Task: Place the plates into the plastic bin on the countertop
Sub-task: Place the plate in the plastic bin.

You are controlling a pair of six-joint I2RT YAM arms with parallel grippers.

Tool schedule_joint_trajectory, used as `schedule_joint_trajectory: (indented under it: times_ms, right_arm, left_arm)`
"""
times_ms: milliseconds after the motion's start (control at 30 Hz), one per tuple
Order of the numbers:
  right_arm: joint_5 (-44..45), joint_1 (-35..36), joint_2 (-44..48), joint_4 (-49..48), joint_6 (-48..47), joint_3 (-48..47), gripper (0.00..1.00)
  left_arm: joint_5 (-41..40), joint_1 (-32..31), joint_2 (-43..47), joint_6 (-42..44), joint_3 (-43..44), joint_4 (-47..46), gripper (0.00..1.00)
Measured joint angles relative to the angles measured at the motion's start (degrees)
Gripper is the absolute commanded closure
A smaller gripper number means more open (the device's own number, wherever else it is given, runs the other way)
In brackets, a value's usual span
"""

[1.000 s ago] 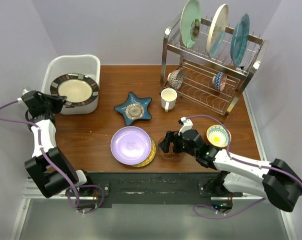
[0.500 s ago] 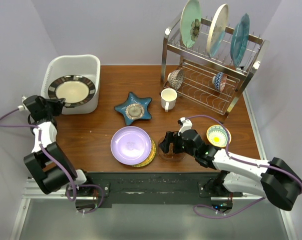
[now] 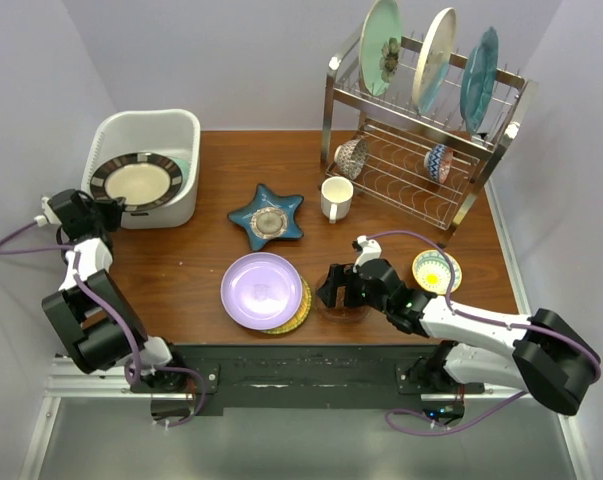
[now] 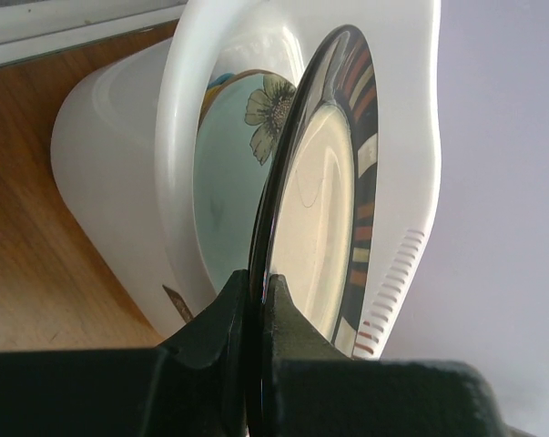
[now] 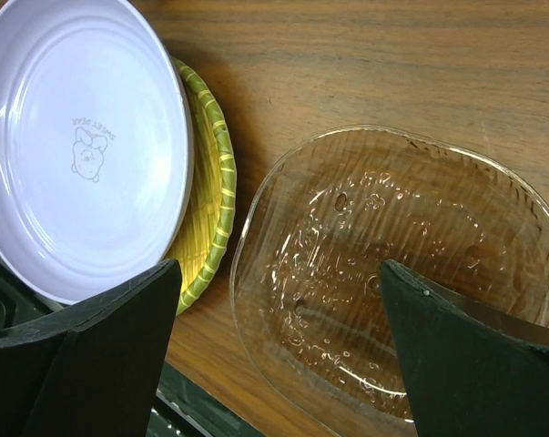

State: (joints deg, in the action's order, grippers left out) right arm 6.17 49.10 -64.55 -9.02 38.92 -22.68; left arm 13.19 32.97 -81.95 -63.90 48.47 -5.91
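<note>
My left gripper point(image 3: 116, 206) is shut on the rim of the black-rimmed cream plate point(image 3: 136, 180), held over the white plastic bin point(image 3: 185, 130) at the countertop's point(image 3: 181, 270) back left. In the left wrist view the fingers point(image 4: 292, 350) pinch the plate's edge point(image 4: 324, 228), with a pale green flower plate point(image 4: 238, 173) behind it inside the bin point(image 4: 119, 191). My right gripper point(image 3: 343, 288) is open above a clear glass dish point(image 5: 392, 273). The lavender plate point(image 3: 262, 290) lies on a yellow-green plate point(image 5: 206, 196). The blue star dish point(image 3: 268, 216) sits mid-counter.
A steel wire rack point(image 3: 421, 150) at the back right holds three upright plates and small bowls. A white mug point(image 3: 336, 198) stands beside it. A small yellow-patterned bowl point(image 3: 436, 270) sits near my right arm.
My left gripper has moved the black-rimmed plate leftward and further into the bin. The right arm has barely moved.
</note>
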Motion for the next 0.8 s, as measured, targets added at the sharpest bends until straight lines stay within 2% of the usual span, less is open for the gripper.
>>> schedule_joint_trajectory:
  times_ms: [367, 800]
  right_arm:
    - [-0.4, 0.0, -1.1, -0.2, 0.0, -0.6, 0.07]
    - [-0.7, 0.0, -1.8, -0.5, 0.0, -0.8, 0.07]
  left_arm:
    - [-2.9, -1.6, -3.9, 0.3, 3.5, 0.5, 1.00]
    - [-11.4, -8.4, -7.7, 9.2, 13.7, 7.8, 1.00]
